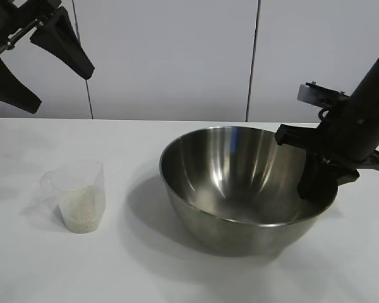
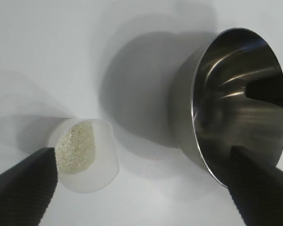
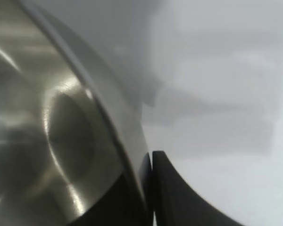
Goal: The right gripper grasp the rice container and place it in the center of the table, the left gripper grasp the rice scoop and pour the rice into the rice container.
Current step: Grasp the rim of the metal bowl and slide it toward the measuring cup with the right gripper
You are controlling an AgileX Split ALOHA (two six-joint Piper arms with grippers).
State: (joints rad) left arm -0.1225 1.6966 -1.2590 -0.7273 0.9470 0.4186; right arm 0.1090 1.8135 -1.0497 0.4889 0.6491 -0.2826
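Note:
The rice container (image 1: 234, 183), a wide shiny steel bowl, is held tilted over the white table (image 1: 50, 271) right of centre. My right gripper (image 1: 319, 173) is shut on its right rim, one finger inside the bowl and one outside; the right wrist view shows the rim (image 3: 108, 127) pinched at the fingertips (image 3: 165, 179). The rice scoop (image 1: 79, 196), a small clear plastic cup with a side handle, stands at the left with rice (image 1: 82, 211) in its lower part. My left gripper (image 1: 63, 91) hangs open high above the scoop. Its wrist view shows scoop (image 2: 99, 174), rice (image 2: 75, 146) and bowl (image 2: 231, 108) between its fingers.
A pale panelled wall (image 1: 177, 57) closes the back of the table. Bare white tabletop lies between scoop and bowl and along the front edge. The right arm (image 1: 366, 113) slants down from the upper right.

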